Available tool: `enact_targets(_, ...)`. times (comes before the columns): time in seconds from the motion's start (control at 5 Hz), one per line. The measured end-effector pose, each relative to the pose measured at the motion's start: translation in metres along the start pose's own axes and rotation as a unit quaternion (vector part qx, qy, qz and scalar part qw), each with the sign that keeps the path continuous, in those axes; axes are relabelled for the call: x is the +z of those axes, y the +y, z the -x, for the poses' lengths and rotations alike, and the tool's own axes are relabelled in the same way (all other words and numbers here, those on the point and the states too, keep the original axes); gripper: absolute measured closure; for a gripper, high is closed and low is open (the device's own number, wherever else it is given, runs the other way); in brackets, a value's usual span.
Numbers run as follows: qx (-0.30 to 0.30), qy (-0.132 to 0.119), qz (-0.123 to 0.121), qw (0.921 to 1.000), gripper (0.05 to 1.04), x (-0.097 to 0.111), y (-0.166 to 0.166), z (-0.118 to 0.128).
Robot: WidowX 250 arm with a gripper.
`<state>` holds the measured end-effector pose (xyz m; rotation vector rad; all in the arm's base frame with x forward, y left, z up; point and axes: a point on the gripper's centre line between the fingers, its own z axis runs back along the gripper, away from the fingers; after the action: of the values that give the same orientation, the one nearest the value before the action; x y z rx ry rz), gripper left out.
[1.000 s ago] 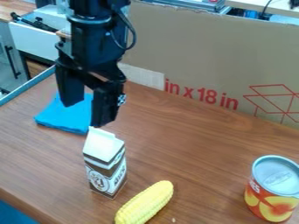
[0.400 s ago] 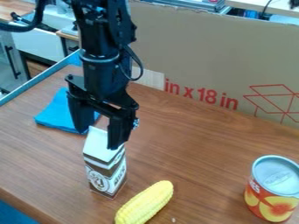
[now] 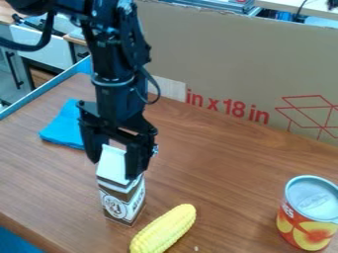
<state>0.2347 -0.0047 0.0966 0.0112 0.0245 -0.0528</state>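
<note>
Left of centre, the closing end effector (image 3: 114, 168) straddles the top of a carton (image 3: 123, 200) bearing a round emblem and lettering, with corn (image 3: 164, 229) at bottom centre and a fruit-labelled can (image 3: 308, 212) lower right.

A brown-and-white carton (image 3: 121, 198) (its top gabled) stands upright on the wooden table (image 3: 228, 165)

One camera looks down at a slant on the tabletop (image 3: 218, 163).
</note>
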Motion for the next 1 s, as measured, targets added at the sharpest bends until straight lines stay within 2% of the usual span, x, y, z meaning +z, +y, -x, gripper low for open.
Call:
enact_targets(0.2,-0.005,0.015,0.003,0.9999,0.137,-0.009,0.001,-0.001)
enact_targets(0.4,-0.011,0.016,0.008,0.9998,0.234,-0.01,0.004,0.0)
enact_targets(0.6,-0.029,0.016,0.0,0.9994,0.234,0.011,0.006,0.014)
enact_targets(0.8,-0.005,-0.009,-0.04,0.9991,0.234,0.045,0.034,0.037)
enact_targets(1.0,0.039,0.034,-0.067,0.9964,0.234,0.038,0.08,0.064)
